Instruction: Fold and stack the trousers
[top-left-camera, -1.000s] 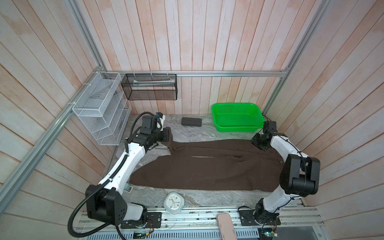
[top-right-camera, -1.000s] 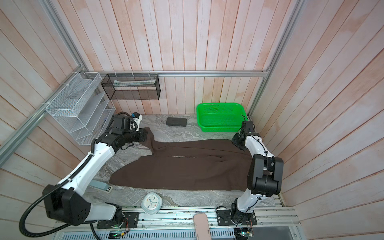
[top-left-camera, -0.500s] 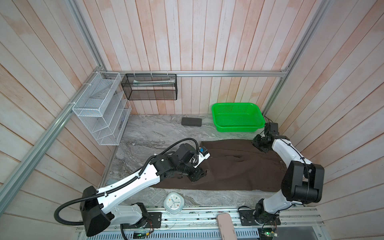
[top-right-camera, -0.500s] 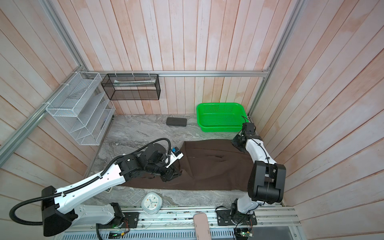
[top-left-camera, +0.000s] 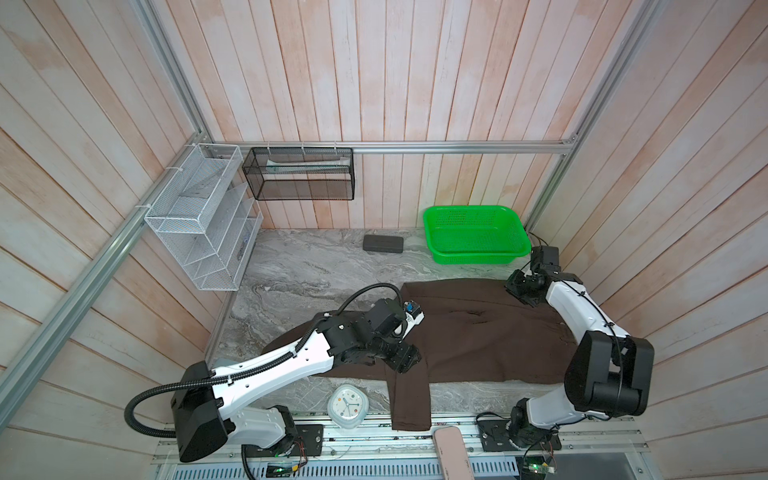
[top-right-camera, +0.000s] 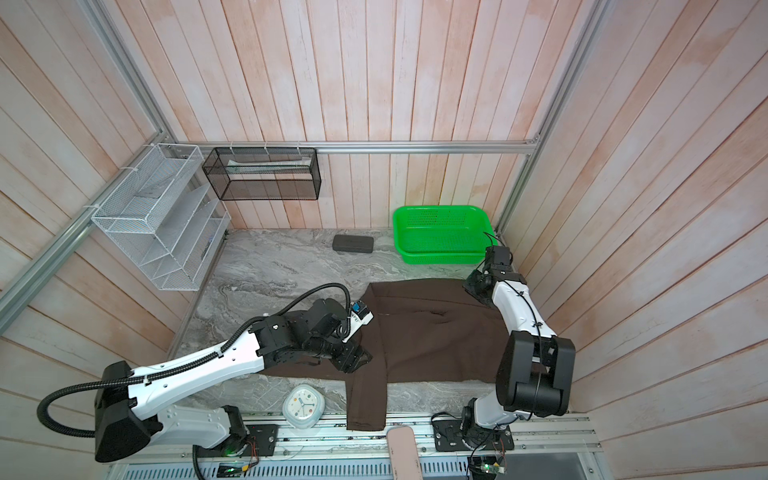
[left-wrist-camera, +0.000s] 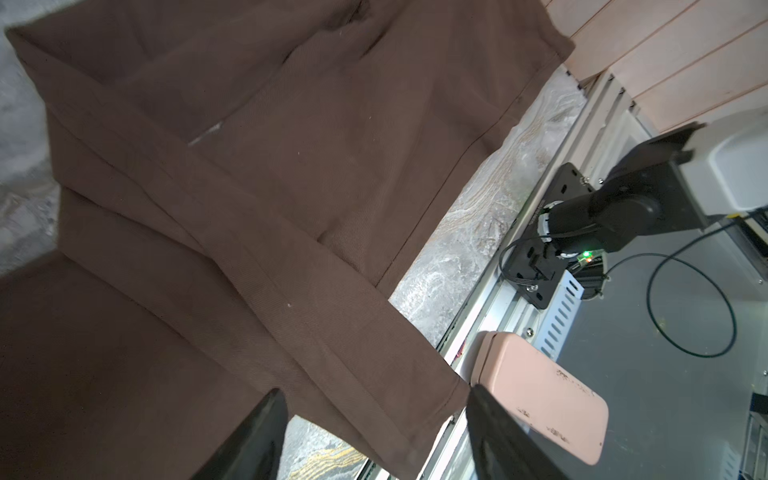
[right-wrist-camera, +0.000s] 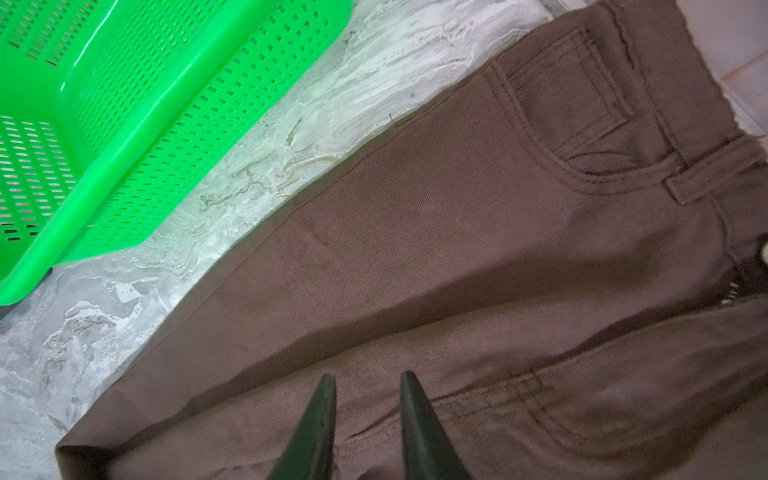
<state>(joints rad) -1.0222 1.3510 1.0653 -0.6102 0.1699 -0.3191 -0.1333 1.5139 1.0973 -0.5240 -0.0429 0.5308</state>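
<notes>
Left gripper (top-left-camera: 403, 360): two fingers (left-wrist-camera: 253, 436) spread wide, nothing pinched between them, well above the trousers (top-left-camera: 482, 345).

Trousers: one pair, dark brown, flat on the table (top-left-camera: 299, 270), reaching from this gripper across to the right gripper (top-left-camera: 517, 286). Two legs:
- One leg (top-left-camera: 409, 399) turned out from right beneath the left gripper toward the robot's base, hem draped past the table edge onto the rail.
- Second leg (top-left-camera: 291, 337) flat behind the gripper, mostly hidden under the arm.

Right gripper: above the trousers, short of the waist end, well away from the pocket and belt loop (right-wrist-camera: 706, 176). Two fingers (right-wrist-camera: 316, 424) a narrow gap apart, cloth showing between the tips. Not pinched; pressed down or not, cannot tell.

Counted around the hands:
- One basket (top-left-camera: 473, 208), green, just beyond the right gripper, apart from the cloth.
- One case (top-left-camera: 383, 243), dark grey, well beyond the left gripper, toward the back wall.
- One clock (top-left-camera: 348, 406), white, on the base side of the left gripper, just beside the draped leg.
- One pink object (left-wrist-camera: 540, 395) on the rail, just beside the hem.
- Two wire racks on the walls, well beyond the left gripper: one white rack (top-left-camera: 199, 216), one black rack (top-left-camera: 299, 174).
</notes>
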